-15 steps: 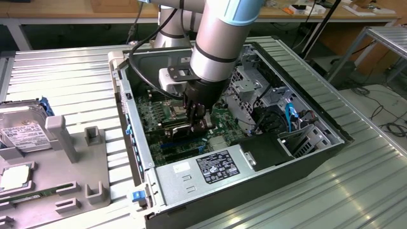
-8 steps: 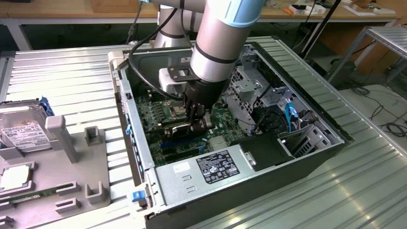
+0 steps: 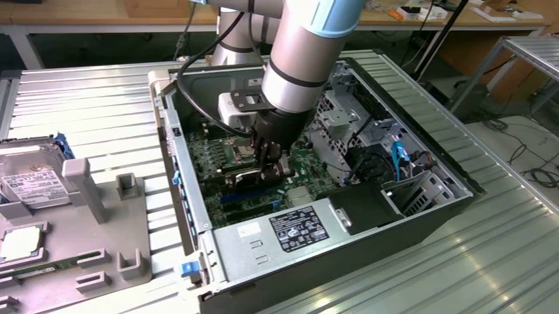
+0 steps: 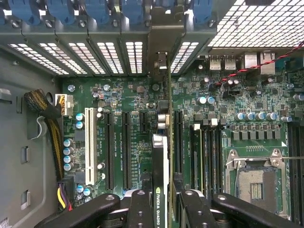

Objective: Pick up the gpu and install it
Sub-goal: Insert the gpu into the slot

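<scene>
The black two-fingered gripper (image 3: pixel 272 171) hangs inside the open grey desktop computer case (image 3: pixel 419 222), its fingers (image 4: pixel 142 209) closed narrowly on the gpu (image 4: pixel 161 161), a thin black card with a silver end bracket, seen edge-on in the wrist view. The card stands upright over the green motherboard (image 4: pixel 128 95), between black expansion slots, its bracket end meeting the vented rear slot covers with blue clips (image 4: pixel 95 9). At three o'clock of the card lies the silver empty processor socket (image 4: pixel 256 183); at nine o'clock, a long white slot (image 4: pixel 88 145). In the exterior view the arm hides the card's seat. At nine o'clock of the case, a grey parts holder (image 3: pixel 83 190) carries a silver hard drive (image 3: pixel 31 186), cut off by the frame edge.
</scene>
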You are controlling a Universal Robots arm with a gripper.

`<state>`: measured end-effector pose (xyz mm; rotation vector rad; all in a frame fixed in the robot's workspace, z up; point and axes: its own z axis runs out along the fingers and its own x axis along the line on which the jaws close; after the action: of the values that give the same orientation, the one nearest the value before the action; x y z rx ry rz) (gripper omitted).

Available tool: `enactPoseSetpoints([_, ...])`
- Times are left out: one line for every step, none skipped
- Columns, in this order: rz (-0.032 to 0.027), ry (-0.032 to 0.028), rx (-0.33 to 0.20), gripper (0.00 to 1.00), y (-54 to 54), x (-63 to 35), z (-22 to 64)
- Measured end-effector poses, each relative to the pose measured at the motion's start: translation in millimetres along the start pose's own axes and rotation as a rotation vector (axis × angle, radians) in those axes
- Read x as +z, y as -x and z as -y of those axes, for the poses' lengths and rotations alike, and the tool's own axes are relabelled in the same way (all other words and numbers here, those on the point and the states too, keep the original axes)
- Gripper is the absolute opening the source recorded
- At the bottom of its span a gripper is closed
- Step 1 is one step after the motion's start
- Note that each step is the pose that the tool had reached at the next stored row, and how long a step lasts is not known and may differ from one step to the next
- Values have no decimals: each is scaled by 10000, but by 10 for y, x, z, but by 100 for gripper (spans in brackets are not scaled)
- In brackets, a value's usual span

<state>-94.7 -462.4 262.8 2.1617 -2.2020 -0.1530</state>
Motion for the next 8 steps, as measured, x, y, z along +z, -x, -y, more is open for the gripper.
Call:
enactPoseSetpoints([0, 0, 0, 27, 0, 2, 0])
enactPoseSetpoints([1, -1, 0, 27, 0, 5, 1])
enactPoseSetpoints([1, -3, 0, 27, 0, 10, 1])
enactPoseSetpoints([1, -2, 0, 27, 0, 12, 2])
enactPoseSetpoints([0, -2, 0, 27, 0, 13, 2])
enactPoseSetpoints([0, -2, -1, 27, 0, 14, 2])
enactPoseSetpoints([0, -2, 0, 27, -1, 15, 2])
enactPoseSetpoints([1, -2, -1, 27, -1, 16, 2])
